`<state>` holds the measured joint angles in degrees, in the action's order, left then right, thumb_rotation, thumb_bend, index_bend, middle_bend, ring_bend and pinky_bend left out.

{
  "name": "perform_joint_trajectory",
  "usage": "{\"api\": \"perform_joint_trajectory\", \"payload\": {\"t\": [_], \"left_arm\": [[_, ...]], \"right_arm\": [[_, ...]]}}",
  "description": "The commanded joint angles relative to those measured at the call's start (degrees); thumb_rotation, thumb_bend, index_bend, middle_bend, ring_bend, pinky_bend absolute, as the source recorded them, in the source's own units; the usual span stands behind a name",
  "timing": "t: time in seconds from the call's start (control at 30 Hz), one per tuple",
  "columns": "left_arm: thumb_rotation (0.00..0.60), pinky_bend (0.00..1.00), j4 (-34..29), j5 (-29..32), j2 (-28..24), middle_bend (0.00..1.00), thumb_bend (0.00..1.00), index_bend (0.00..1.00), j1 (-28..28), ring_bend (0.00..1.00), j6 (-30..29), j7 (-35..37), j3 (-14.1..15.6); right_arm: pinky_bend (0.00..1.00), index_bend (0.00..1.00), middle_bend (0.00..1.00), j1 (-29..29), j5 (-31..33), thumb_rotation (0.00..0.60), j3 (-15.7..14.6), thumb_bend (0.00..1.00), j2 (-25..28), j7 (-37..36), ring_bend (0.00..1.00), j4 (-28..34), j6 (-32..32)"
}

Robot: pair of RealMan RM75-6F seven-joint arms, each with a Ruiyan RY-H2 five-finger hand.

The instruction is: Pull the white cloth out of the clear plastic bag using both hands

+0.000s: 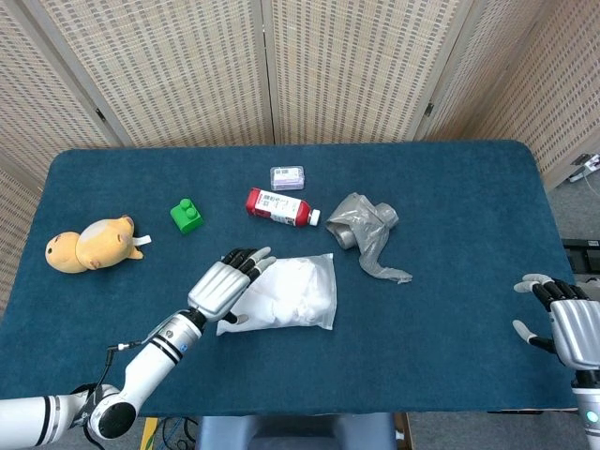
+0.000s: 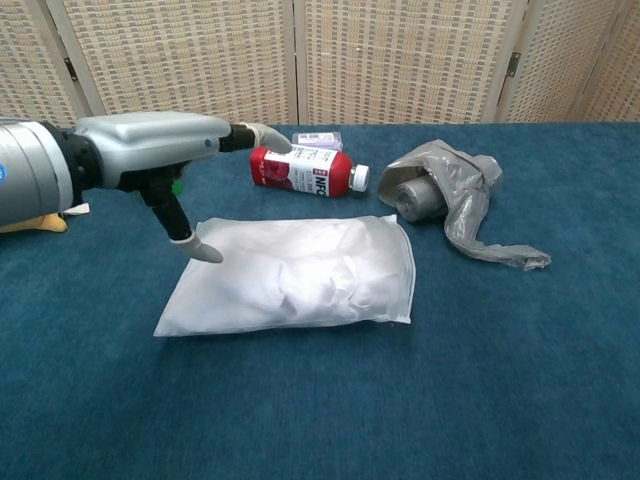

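The clear plastic bag (image 1: 286, 292) (image 2: 300, 272) lies flat in the middle of the blue table, with the white cloth (image 1: 300, 289) (image 2: 310, 270) folded inside it. My left hand (image 1: 225, 284) (image 2: 160, 150) hovers over the bag's left end, fingers extended and apart, holding nothing; its thumb tip (image 2: 207, 252) is near the bag's lower left corner. My right hand (image 1: 567, 328) stays near the table's front right edge, open and empty, far from the bag. The chest view does not show the right hand.
A red bottle (image 1: 279, 207) (image 2: 305, 169) and a small clear box (image 1: 287, 176) lie behind the bag. A crumpled grey bag (image 1: 367, 230) (image 2: 450, 195) sits to its right. A green block (image 1: 187, 216) and a yellow plush toy (image 1: 86, 244) lie at the left.
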<state>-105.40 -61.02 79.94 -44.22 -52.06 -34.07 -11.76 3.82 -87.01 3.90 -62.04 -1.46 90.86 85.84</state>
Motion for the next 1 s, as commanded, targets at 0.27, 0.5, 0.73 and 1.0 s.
{"api": "perform_joint_trajectory", "payload": {"t": [0.27, 0.5, 0.73, 1.0], "left_arm": [[0.6, 0.05, 0.87, 6.13, 1.2, 0.0, 0.0, 0.0, -4.11, 0.0, 2.26, -1.83, 2.3], [0.6, 0.05, 3.12, 9.65, 3.52, 0.0, 0.0, 0.0, -7.15, 0.0, 2.81, -2.83, 2.91], [0.6, 0.05, 6.71, 13.43, 6.24, 0.0, 0.0, 0.0, -10.26, 0.0, 3.6, -4.41, 4.07], [0.6, 0.04, 9.26, 20.67, 7.41, 0.0, 0.0, 0.0, -13.17, 0.0, 4.06, -5.45, 4.91]], "right_arm": [[0.38, 0.38, 0.31, 0.33, 0.05, 0.6, -0.17, 0.14, -0.53, 0.05, 0.29, -0.36, -0.66], [0.38, 0.38, 0.31, 0.46, 0.12, 0.6, -0.29, 0.14, -0.83, 0.05, 0.29, -0.55, -1.0], [0.38, 0.38, 0.31, 0.54, 0.21, 0.6, -0.41, 0.14, -0.89, 0.07, 0.29, -0.61, -1.28], [0.38, 0.38, 0.31, 0.79, 0.38, 0.6, -0.64, 0.14, -1.33, 0.11, 0.29, -0.94, -2.07]]}}
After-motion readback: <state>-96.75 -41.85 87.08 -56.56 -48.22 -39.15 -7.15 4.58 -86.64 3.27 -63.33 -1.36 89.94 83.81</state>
